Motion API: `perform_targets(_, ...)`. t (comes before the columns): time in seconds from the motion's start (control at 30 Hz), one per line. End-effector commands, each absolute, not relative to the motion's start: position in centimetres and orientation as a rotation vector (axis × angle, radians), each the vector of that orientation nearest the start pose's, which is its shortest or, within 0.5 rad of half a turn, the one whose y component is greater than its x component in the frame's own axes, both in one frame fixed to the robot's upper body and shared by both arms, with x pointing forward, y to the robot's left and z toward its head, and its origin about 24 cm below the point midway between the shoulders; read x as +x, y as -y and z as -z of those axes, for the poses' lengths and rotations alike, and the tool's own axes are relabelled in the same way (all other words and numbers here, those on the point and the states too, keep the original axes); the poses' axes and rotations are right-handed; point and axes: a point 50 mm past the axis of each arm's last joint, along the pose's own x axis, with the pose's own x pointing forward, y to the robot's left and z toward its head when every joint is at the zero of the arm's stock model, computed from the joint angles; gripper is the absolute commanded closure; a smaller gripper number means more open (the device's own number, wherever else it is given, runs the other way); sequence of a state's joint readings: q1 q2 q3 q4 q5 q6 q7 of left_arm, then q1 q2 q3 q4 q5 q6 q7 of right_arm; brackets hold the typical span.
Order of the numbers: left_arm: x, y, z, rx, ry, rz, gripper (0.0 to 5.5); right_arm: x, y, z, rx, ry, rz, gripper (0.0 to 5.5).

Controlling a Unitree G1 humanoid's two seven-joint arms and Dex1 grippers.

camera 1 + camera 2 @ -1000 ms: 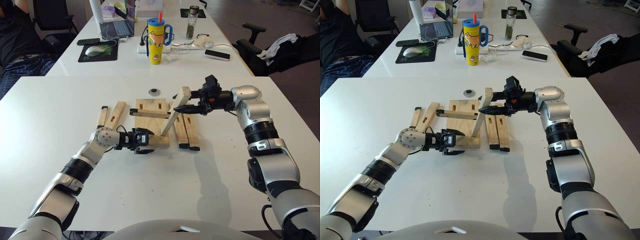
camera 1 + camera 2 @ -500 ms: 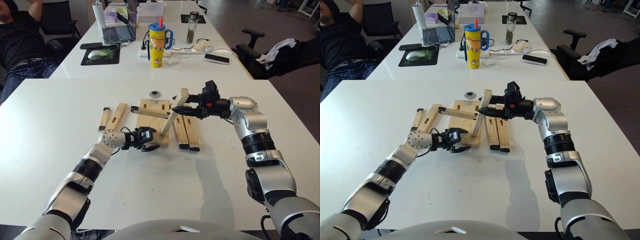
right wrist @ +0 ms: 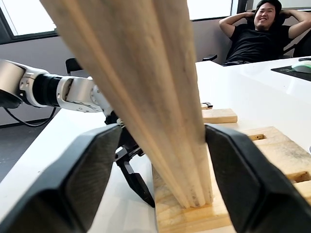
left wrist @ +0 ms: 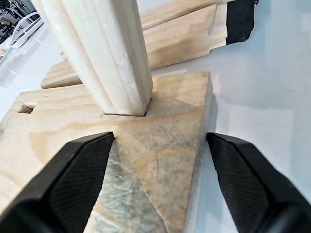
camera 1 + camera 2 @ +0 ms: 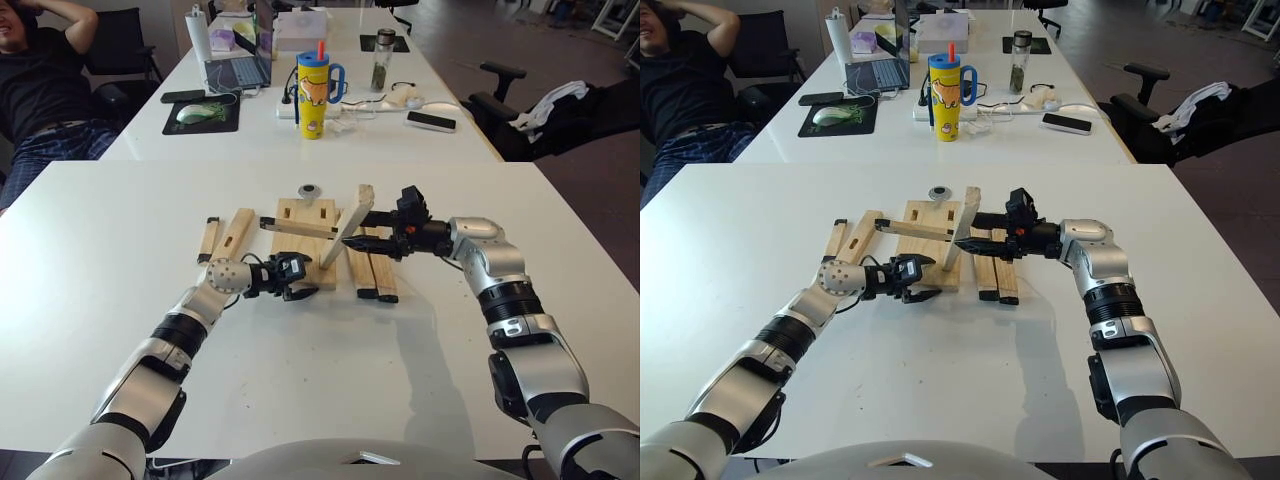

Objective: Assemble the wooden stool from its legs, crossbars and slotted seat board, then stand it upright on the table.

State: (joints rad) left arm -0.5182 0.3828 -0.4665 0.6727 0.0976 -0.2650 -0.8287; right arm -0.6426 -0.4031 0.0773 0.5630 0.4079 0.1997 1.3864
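on the white table [image 5: 90,260], farthest left among the parts, two loose wooden pieces [image 5: 233,232] lie flat side by side, just left of the seat board, and the thinner one has dark ends

the left gripper [image 5: 290,291] sits low at the near edge of the slotted seat board [image 5: 298,255]; its claw is open, and in the left wrist view the two black fingers [image 4: 73,174] stand spread apart over the board's near corner, with the foot of the leg beyond them

the seat board lies flat on the table; a crossbar [image 5: 300,227] rests across its far half, with its left end sticking out past the board's edge

at the board's near right corner a leg [image 5: 334,250] stands with its foot in a slot, tilted so that its top leans to the right and away from the robot

the right gripper [image 5: 352,228] comes in from the right and is closed on the upper part of that leg, with one finger on either side of the wood, as the right wrist view shows close up

just right of the board, under the right gripper, two more legs [image 5: 384,265] lie flat and parallel with their dark-capped ends toward the robot

beyond the board sits a small round grey disc [image 5: 309,188]
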Motion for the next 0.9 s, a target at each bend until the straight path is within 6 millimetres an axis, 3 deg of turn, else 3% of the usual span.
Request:
perform_targets(0.03, 26.2, -16.0, 5.0, 0.712, -0.678, 1.186, 1.96, 32.6, 16.0, -10.8, 0.037, -0.112, -1.375, 1.66)
perform_targets(0.1, 26.2, -16.1, 5.1, 0.712, -0.68, 1.18, 1.96, 32.5, 16.6, -10.1, -0.016, -0.15, -1.341, 1.66)
perform_targets(0.23, 26.1, -15.8, 5.1, 0.691, -0.672, 1.163, 1.96, 31.4, 19.7, -8.3, -0.098, -0.215, -1.212, 1.66)
perform_targets(0.33, 25.8, -15.7, 5.3, 0.679, -0.669, 1.165, 1.96, 30.7, 21.4, -9.4, 0.024, -0.128, -1.103, 1.98)
perform_targets(0.43, 25.4, -15.8, 5.5, 0.68, -0.674, 1.176, 1.96, 30.6, 21.1, -16.6, 0.232, 0.208, -1.027, 2.49)
perform_targets(0.53, 25.1, -16.1, 5.6, 0.681, -0.68, 1.174, 1.96, 29.1, 19.4, -24.0, 0.417, 0.505, -1.093, 2.92)
perform_targets(0.6, 25.1, -16.2, 5.6, 0.675, -0.682, 1.169, 1.96, 28.3, 18.1, -27.0, 0.539, 0.621, -1.149, 3.29)
perform_targets(0.73, 25.2, -16.4, 5.6, 0.674, -0.69, 1.162, 1.96, 28.3, 15.8, -30.6, 0.585, 0.749, -1.129, 3.89)
perform_targets(0.8, 25.3, -16.5, 5.6, 0.67, -0.692, 1.153, 1.96, 29.1, 14.4, -30.3, 0.595, 0.725, -1.099, 4.18)
perform_targets(0.83, 25.3, -16.6, 5.6, 0.667, -0.692, 1.148, 1.96, 29.9, 12.9, -28.8, 0.591, 0.641, -1.091, 4.26)
perform_targets(0.9, 25.3, -16.4, 5.6, 0.668, -0.691, 1.148, 1.96, 31.5, 10.2, -24.0, 0.568, 0.408, -1.015, 4.58)
